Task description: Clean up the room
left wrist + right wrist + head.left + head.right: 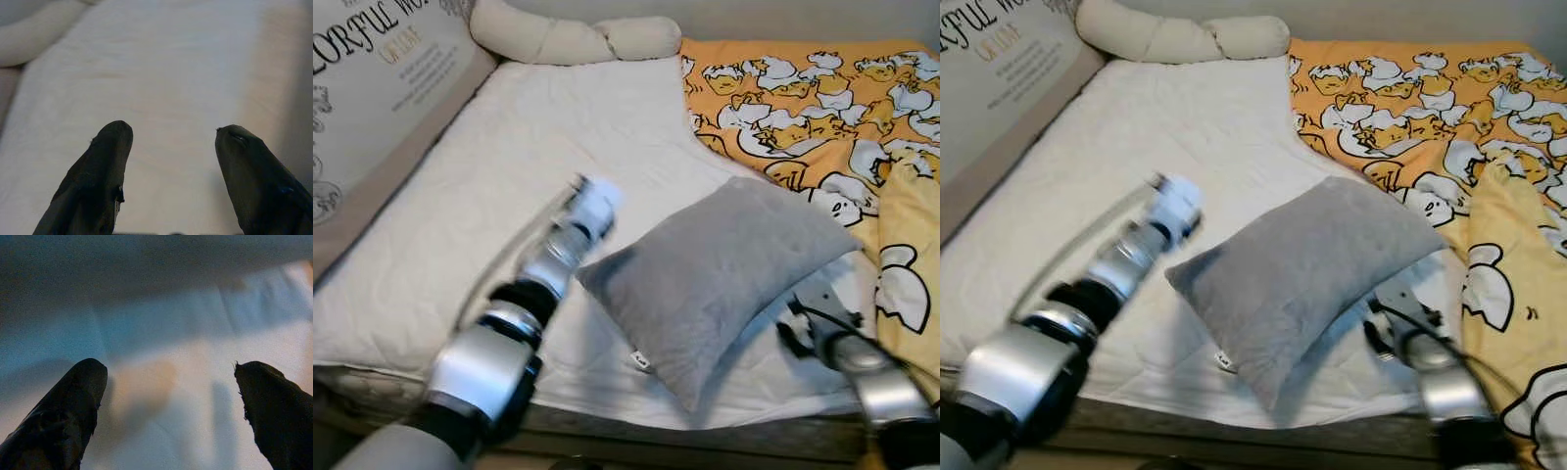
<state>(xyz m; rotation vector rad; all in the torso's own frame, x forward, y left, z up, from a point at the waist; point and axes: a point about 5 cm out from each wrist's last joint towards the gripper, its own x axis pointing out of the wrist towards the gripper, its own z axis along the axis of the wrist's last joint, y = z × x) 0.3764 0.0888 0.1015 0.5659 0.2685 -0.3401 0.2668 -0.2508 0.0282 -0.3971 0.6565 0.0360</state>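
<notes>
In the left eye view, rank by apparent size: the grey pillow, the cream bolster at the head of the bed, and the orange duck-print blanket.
1. Orange blanket, partly cut off by the frame
2. Grey pillow
3. Cream bolster, though farthest from the camera, so its true size is uncertain

Open room: the white mattress (509, 176) lies bare from the headboard side to the middle.
Middle obstacle: a grey pillow (720, 274) is laid slantwise near the front edge.
Far edge: a cream bolster (573, 37) is set along it.
Right side: an orange printed blanket (822, 108) is spread there, bunched beside the pillow.
Left side: a lettered headboard (372, 88) closes it off.
</notes>
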